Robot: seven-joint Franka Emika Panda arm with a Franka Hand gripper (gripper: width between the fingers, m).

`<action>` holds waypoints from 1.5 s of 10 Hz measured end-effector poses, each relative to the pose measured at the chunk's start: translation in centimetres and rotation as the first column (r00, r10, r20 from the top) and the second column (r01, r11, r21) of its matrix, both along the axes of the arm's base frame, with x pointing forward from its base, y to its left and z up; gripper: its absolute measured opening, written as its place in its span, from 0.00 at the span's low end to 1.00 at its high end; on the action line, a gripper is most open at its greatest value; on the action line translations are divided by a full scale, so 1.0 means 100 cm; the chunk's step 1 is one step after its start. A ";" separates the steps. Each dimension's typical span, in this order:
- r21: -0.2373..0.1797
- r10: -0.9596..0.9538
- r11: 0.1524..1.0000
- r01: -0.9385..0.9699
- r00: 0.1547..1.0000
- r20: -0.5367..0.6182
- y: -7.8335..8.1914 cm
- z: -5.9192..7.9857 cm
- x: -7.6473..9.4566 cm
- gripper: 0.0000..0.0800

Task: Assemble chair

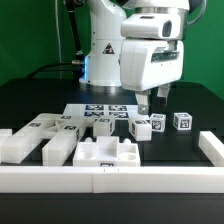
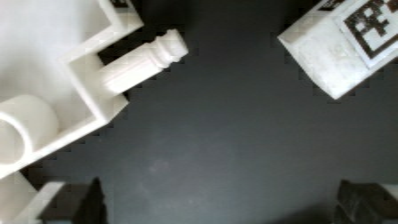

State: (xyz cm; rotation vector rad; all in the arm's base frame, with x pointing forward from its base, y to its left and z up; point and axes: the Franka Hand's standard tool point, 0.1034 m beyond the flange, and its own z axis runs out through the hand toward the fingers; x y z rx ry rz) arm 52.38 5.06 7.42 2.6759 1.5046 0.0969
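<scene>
hand: the two-finger gripper (image 1: pixel 152 102) was wide open, empty.
parts: chunky white plastic chair blocks (image 1: pixel 108 153) lay loose at the railed edge of the black table (image 1: pixel 30 105).
left: it seemed all the joining.

a robotics lab: robot arm (image 1: pixel 150 60), black table (image 1: pixel 30 105), marker board (image 1: pixel 85 110), green backdrop (image 1: pixel 25 35).

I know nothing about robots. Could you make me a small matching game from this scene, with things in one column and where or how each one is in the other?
Things:
1. gripper
2. marker board
3. front rail
4. tagged cube

Descriptions:
A. long and white, runs along the near edge of the table
B. small chair piece farthest toward the exterior view's right
C. open and empty, hovering
D. lies flat, printed with black markers

Pairs: 1-C, 2-D, 3-A, 4-B
</scene>
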 end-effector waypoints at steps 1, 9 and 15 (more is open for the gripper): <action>0.000 0.000 1.000 0.000 1.000 0.000 0.000 0.000 0.000 0.81; 0.006 -0.238 0.971 0.239 0.969 -0.061 -0.009 -0.002 -0.005 0.81; 0.039 -0.582 0.809 0.586 0.809 -0.080 -0.008 -0.003 -0.005 0.81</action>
